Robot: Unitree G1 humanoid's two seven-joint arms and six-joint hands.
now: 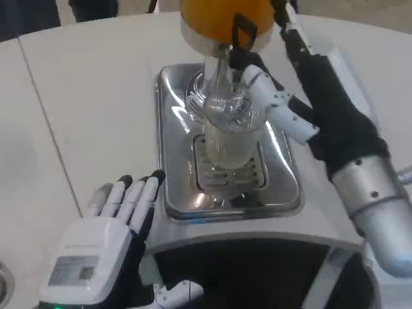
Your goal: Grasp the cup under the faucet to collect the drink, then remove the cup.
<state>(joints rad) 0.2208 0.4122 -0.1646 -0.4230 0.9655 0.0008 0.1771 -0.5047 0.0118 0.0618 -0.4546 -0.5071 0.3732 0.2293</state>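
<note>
My right hand [283, 106] is open near the cup [226, 132], which stands on the steel tray [177, 161] under the faucet [239, 38]. My left hand [109, 232] is held open above the white desk [90, 96].

cup [226, 132]: clear, ribbed, pale yellowish drink inside
drip tray [174, 174]: shiny silver (mirror-like)
dispenser tank [215, 16]: orange
surface [90, 96]: white
left hand [106, 241]: white back, black-tipped fingers
</note>
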